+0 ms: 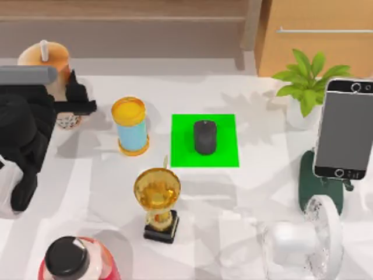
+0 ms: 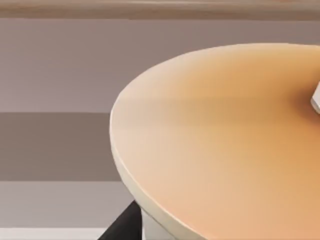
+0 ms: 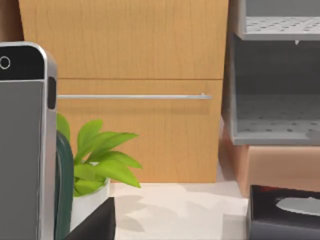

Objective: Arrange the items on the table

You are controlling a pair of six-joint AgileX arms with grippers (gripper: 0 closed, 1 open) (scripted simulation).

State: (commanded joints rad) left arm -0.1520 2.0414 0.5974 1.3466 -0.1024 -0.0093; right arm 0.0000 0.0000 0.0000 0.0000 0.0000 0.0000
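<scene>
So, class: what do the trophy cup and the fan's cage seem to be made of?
Trophy: looks like translucent amber glass or plastic, glossy with highlights, on a black base. Fan cage: apparently clear plastic, since the table shows through it.

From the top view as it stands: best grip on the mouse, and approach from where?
Take the mouse across its narrow flanks, probably with a claw coming straight down. It lies flat on the green mat, long axis running toward the far edge of the table, so the two long sides offer the shortest span. Nothing stands close beside it on the mat, so a vertical descent looks unobstructed.
</scene>
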